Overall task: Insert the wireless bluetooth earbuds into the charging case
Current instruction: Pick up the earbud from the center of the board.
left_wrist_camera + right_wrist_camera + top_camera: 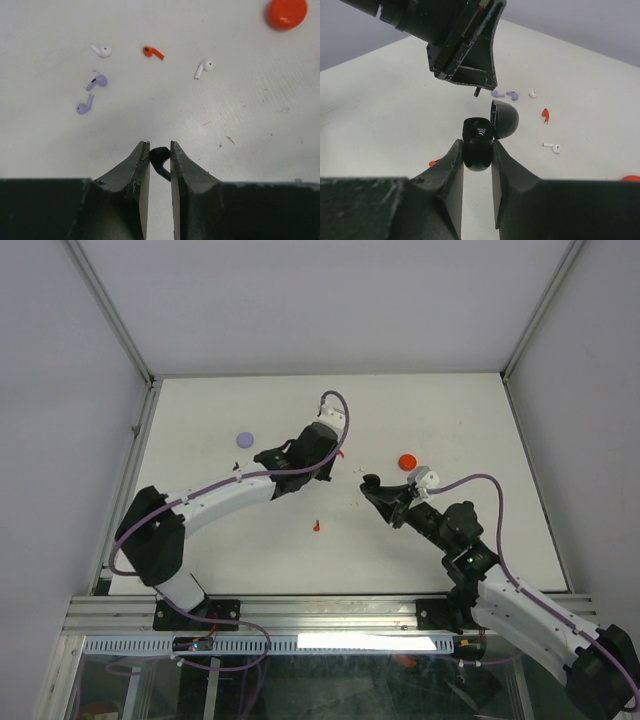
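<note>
My left gripper [160, 150] is shut on a black earbud [159, 156], pinched at the fingertips above the table. In the top view the left gripper [333, 462] is left of my right gripper [372, 486]. My right gripper [478, 150] is shut on a black charging case [479, 142] with its lid [505, 119] open. In the right wrist view the left gripper [465, 47] hangs just above and behind the open case, with the black earbud's tip [477, 92] showing. On the table lie two lavender earbuds [96, 82] [85, 105], two white earbuds [101, 50] [203, 68] and a red earbud [153, 51].
A red round case [406, 461] lies right of the grippers and also shows in the left wrist view [286, 13]. A lavender round case [245, 440] lies at the back left. Another red earbud [316, 527] lies alone nearer the front. White walls enclose the table.
</note>
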### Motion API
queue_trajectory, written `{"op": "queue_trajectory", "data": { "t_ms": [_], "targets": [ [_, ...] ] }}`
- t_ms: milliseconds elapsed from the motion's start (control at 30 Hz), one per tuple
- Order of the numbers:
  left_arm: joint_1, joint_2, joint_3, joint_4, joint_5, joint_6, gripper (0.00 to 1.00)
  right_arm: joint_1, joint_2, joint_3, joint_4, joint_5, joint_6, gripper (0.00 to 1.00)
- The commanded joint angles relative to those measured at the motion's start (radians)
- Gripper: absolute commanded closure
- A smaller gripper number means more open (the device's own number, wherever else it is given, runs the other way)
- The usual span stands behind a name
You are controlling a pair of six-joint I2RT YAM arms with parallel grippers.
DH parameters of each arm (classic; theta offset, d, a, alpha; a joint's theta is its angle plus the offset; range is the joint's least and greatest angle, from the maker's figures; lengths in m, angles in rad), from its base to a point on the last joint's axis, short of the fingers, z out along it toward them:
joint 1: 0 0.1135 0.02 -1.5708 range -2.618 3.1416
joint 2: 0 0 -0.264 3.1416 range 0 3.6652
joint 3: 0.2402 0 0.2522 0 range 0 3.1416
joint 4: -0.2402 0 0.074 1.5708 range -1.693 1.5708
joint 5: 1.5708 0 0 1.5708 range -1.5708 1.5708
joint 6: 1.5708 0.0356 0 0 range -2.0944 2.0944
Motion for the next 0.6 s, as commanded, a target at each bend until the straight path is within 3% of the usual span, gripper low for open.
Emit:
{"op": "queue_trajectory", "data": {
  "t_ms": [0, 267, 567],
  "targets": [
    [-0.022, -0.148, -0.037, 0.142, -0.034, 0.085, 0.91, 0.0, 0.038, 0.001, 0.27, -0.042, -0.033, 1.0],
    [-0.07, -0.324, -0.094, 0.246, -0.013, 0.162, 0.91, 0.0, 0.119, -0.038, 0.504, -0.088, -0.058, 1.0],
    [-0.152, -0.468, -0.178, 0.397, 0.094, 0.238, 0.9, 0.0, 0.189, -0.014, 0.613, -0.121, -0.052, 1.0]
  ]
}}
